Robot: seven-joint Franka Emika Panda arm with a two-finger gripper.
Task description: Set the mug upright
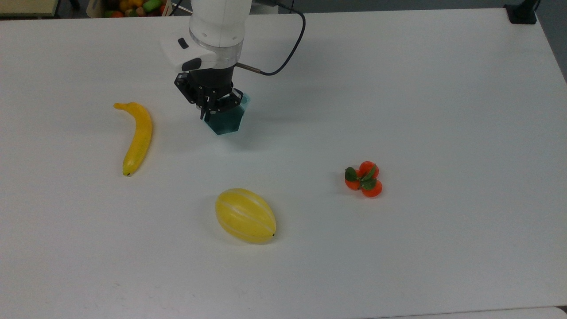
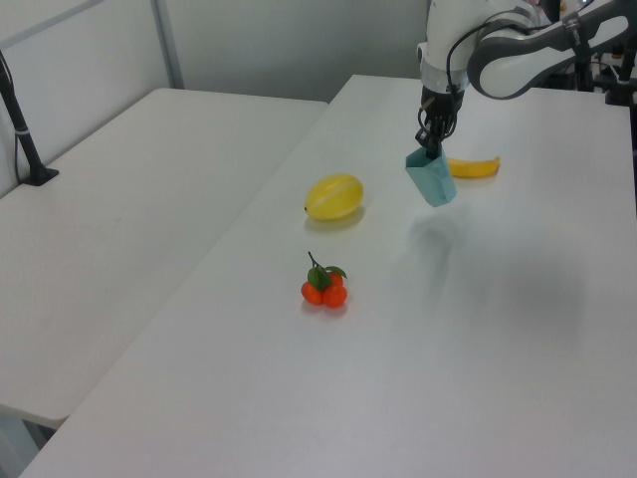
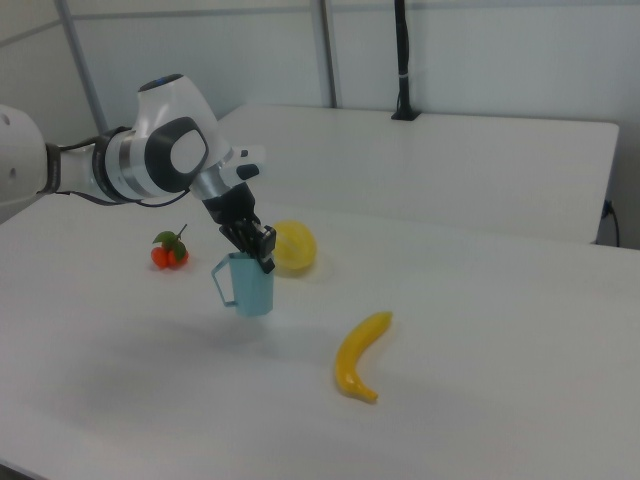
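Observation:
The mug is a small blue-green faceted cup. It hangs mouth up and nearly upright, a little above the white table, with its shadow under it in the left view. My gripper points down from above, slightly tilted, and is shut on the mug's rim. The mug hangs in front of the banana in the left view, below the gripper. A loop like a handle sticks out on the right view's left side of the mug, under the gripper.
A banana lies to the top view's left of the mug. A yellow melon lies nearer the front. A cluster of small orange fruit with leaves lies toward the top view's right. A box of toy fruit stands beyond the table's far edge.

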